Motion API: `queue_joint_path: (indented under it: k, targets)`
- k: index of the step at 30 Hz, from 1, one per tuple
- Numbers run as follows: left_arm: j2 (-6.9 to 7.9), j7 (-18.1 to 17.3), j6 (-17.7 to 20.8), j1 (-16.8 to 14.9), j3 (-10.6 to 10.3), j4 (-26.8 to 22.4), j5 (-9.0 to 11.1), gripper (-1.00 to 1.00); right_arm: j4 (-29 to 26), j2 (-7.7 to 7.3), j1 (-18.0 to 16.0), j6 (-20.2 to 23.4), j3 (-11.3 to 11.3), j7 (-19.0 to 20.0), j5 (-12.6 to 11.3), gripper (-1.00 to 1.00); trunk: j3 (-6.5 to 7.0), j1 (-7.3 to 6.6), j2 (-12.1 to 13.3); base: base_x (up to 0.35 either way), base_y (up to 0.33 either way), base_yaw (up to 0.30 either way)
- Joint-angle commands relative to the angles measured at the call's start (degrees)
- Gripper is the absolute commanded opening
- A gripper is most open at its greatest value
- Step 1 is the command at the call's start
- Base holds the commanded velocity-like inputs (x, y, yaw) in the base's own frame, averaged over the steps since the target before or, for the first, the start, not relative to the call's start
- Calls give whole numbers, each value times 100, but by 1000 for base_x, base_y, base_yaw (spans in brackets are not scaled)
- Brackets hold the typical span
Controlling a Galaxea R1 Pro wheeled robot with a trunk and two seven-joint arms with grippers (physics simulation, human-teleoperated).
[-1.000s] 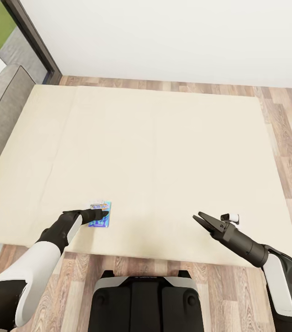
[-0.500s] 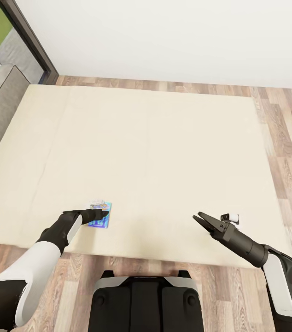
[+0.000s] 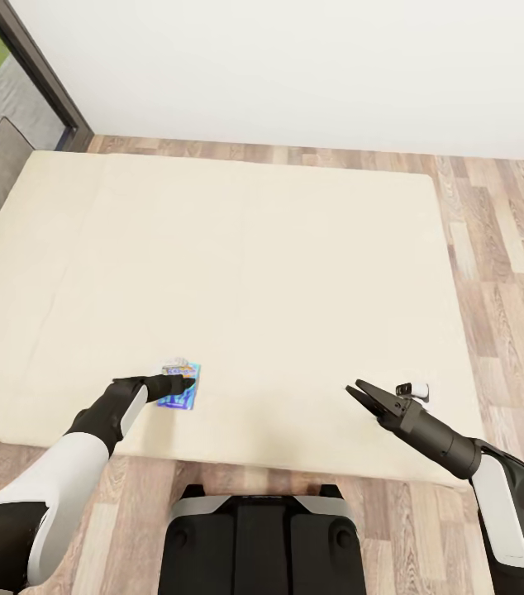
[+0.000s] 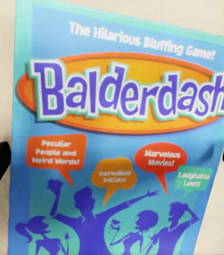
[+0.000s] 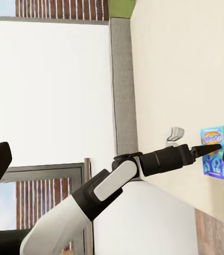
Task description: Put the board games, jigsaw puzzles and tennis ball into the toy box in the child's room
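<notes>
Reading "Balderdash" on the blue board game (image 4: 120,143), my left gripper (image 3: 181,385) was holding it; my right gripper (image 3: 359,393) was open

Head camera high over the bed (image 3: 237,273), left wrist close on the board game (image 4: 120,138), right wrist sideways, sharing it.

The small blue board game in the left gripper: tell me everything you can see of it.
The small blue board game is a flat rectangular box with a teal border, an orange oval reading "Balderdash", speech bubbles and purple silhouettes. It is held, cover up, above the beige bed near its front edge. The left gripper holds it, fingers either side.
</notes>
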Motion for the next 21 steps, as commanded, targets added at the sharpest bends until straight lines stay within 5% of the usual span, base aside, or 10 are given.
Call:
queue_joint_path:
  k: [1, 21]
  targets:
    - [0, -7, 46, 0, 8, -9, 52, 100, 1, -1, -3, 21, -4, 23, 9, 100, -6, 3, -9, 0, -162, 0]
    - [-4, -9, 46, 0, 2, -9, 50, 100, -1, -2, -3, 21, -4, 23, 9, 100, -6, 3, -9, 0, -121, 0]
